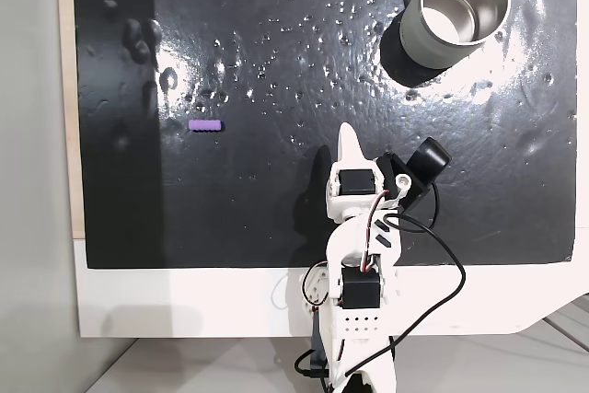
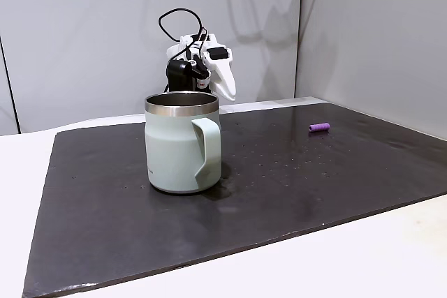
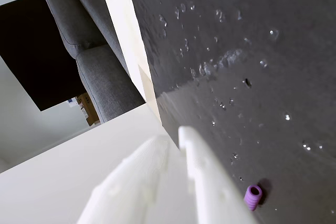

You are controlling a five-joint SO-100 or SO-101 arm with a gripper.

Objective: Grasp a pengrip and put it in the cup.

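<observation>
Fixed view from above, left to right: purple pengrip lying flat on the dark mat, alone and untouched; then the white gripper raised near the mat's near edge, well apart from the pengrip, fingers pressed together and pinching nothing; then the steel cup standing upright at the far right corner, shiny inside bare. Side-on fixed view: cup in the foreground left of centre with its handle toward the camera, gripper behind it and tipped downward, pengrip off to the right on the mat. Wrist view: closed white fingers in the lower middle, pengrip just beside them at lower right, end-on. Judged progress: nothing done yet; approach, opening, grasp, carry and drop into the cup all left.
</observation>
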